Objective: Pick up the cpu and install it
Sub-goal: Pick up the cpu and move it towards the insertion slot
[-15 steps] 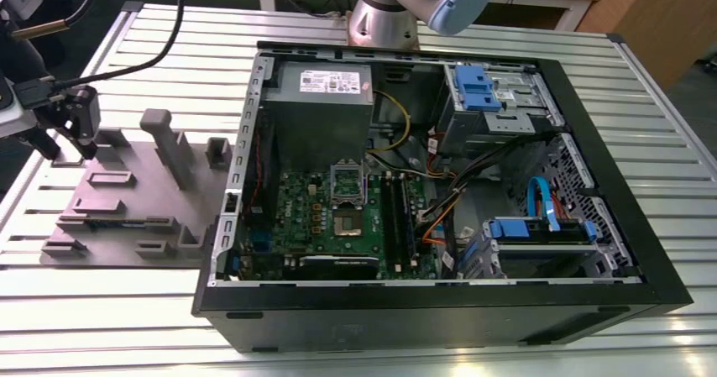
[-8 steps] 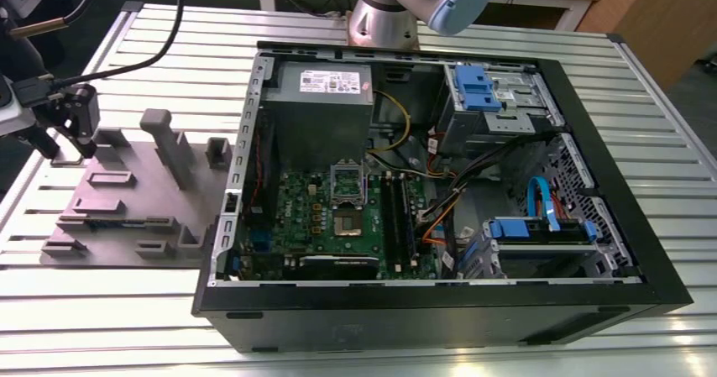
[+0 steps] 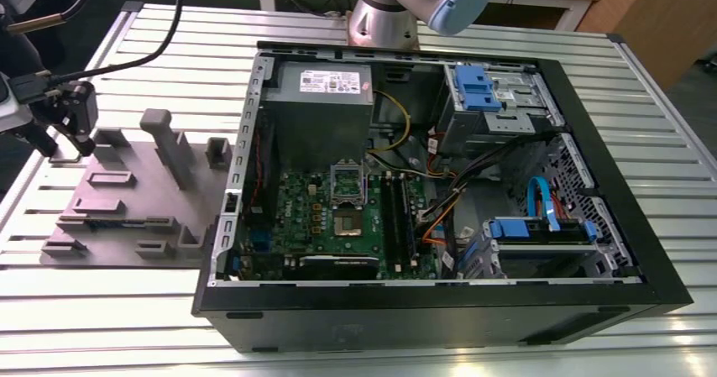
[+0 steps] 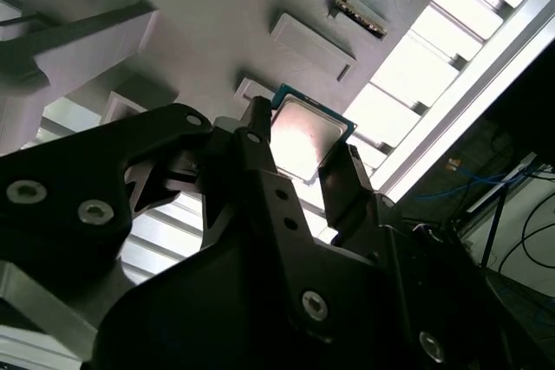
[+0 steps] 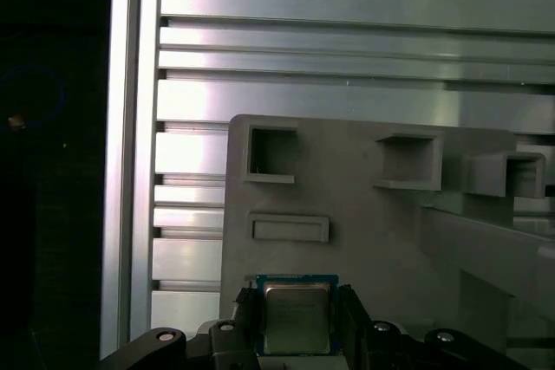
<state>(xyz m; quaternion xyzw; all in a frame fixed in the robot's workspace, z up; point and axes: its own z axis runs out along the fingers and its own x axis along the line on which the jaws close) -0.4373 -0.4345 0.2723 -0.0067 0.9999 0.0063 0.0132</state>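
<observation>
Second wrist view, and the jaws are clamped on the cpu (image 4: 308, 136): two black fingers (image 4: 260, 158), one on each opposite edge, with the silvery top facing the camera. The first wrist view shows the same grip, the gripper (image 5: 297, 318) closed on that one cpu (image 5: 297, 316), pale green rim showing. Just behind it sits a single grey fixture plate (image 5: 364, 214) with three open rectangular pockets and one flat raised block.

Out to the exterior view: the gripper (image 3: 65, 142) hangs over the fixture plate (image 3: 123, 201), which lies by the table's edge at the exterior view's left. One open computer case (image 3: 448, 310) fills the middle of the table. Inside are one green motherboard with its dark socket (image 3: 349, 201), two long black memory sticks (image 3: 395, 217), one grey power-supply box (image 3: 319, 100) and two blue brackets (image 3: 476, 87).

The table (image 3: 112, 310) is ribbed aluminium slats. The arm's base (image 3: 387, 16) stands at the far edge, with wooden furniture (image 3: 644, 16) beyond.
</observation>
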